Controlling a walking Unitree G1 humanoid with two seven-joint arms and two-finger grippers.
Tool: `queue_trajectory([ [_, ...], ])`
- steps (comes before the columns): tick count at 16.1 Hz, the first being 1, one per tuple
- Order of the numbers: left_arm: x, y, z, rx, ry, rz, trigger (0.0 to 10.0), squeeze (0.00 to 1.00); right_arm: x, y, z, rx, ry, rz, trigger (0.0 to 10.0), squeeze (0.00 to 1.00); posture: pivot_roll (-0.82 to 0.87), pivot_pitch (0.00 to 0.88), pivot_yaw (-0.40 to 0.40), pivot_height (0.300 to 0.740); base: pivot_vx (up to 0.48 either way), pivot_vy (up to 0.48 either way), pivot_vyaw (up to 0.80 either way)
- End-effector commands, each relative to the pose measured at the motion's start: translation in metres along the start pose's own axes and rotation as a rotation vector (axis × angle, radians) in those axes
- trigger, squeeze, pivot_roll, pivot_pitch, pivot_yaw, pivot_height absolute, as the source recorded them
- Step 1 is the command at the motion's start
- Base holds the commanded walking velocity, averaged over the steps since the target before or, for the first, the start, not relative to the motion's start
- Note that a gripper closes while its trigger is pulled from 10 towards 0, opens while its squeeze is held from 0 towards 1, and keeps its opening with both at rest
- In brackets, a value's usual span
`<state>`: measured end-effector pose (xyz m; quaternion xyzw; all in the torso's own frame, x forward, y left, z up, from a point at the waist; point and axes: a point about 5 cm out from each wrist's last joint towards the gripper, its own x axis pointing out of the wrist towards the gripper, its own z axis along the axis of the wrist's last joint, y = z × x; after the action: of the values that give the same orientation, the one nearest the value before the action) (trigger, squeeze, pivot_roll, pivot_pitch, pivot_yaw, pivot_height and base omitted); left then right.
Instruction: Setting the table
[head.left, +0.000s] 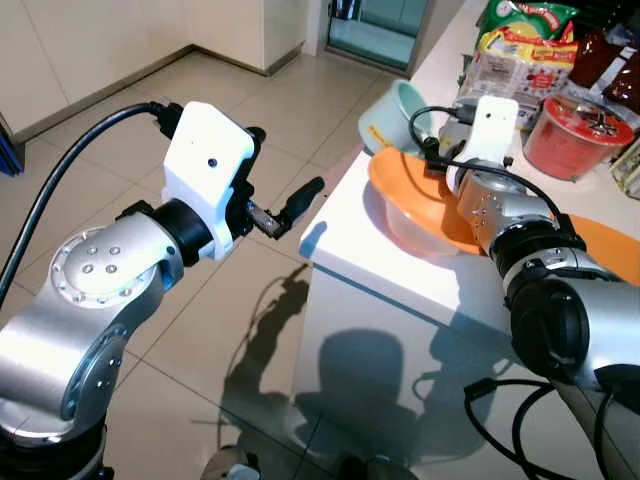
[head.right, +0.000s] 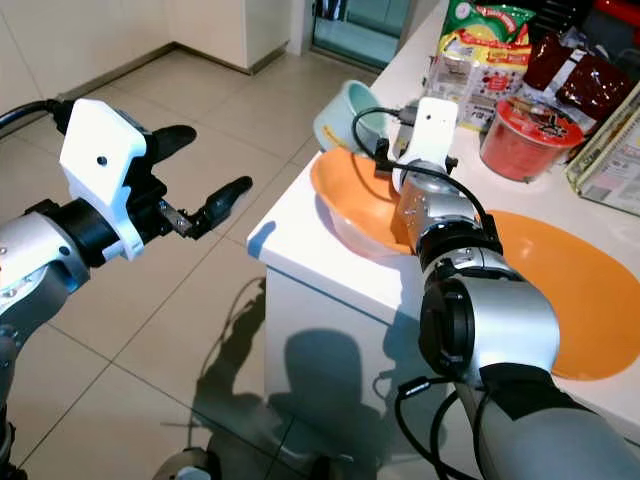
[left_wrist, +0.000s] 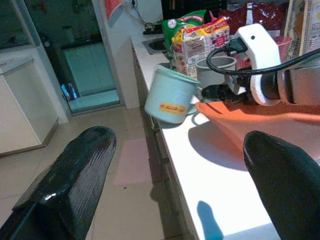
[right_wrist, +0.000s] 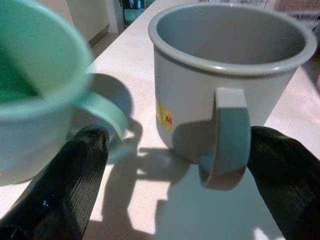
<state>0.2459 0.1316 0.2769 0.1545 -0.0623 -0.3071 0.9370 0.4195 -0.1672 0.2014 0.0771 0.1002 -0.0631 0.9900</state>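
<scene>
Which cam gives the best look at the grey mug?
Right wrist view: the grey mug sits large and sharp between the open right gripper fingers, handle facing the camera. Left wrist view catches its rim and much of its body behind the mint mug.

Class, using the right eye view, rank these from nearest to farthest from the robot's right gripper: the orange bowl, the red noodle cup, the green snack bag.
1. Orange bowl: at the counter's corner, directly under the right gripper.
2. Red noodle cup: farther along the counter, on the gripper's right.
3. Green snack bag: at the back of the counter, beyond the gripper.
</scene>
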Motion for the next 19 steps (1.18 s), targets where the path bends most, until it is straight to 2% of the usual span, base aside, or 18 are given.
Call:
queue_trajectory([
  [1,-0.002,-0.002,0.004,0.006,-0.011,-0.014,10.0,0.00,0.000,-0.005,-0.010,0.041,0.050,-0.014,10.0,0.00,0.24,0.161,-0.108,0.740,0.000,0.000,0.00],
  [5,-0.001,-0.003,0.004,0.004,-0.012,-0.020,10.0,0.00,0.000,-0.011,-0.001,0.090,0.032,-0.035,10.0,0.00,0.23,0.157,-0.107,0.740,0.000,0.000,0.00],
  [7,0.000,-0.004,0.004,0.002,-0.012,-0.022,10.0,0.00,0.000,-0.015,-0.001,0.117,0.032,-0.052,4.3,0.00,0.22,0.150,-0.107,0.740,0.000,0.000,0.00],
  [8,0.000,-0.004,0.005,0.002,-0.013,-0.022,10.0,0.00,0.000,-0.017,0.000,0.134,0.032,-0.061,0.6,0.00,0.22,0.150,-0.106,0.740,0.000,0.000,0.00],
  [9,0.000,-0.004,0.005,0.002,-0.014,-0.022,10.0,0.00,0.000,-0.019,0.001,0.152,0.030,-0.067,0.0,0.00,0.22,0.150,-0.106,0.740,0.000,0.000,0.00],
  [19,0.001,-0.002,0.005,0.005,-0.018,-0.019,10.0,0.00,0.001,-0.021,0.007,0.166,0.003,-0.069,0.0,0.00,0.22,0.141,-0.106,0.740,0.000,0.000,0.00],
])
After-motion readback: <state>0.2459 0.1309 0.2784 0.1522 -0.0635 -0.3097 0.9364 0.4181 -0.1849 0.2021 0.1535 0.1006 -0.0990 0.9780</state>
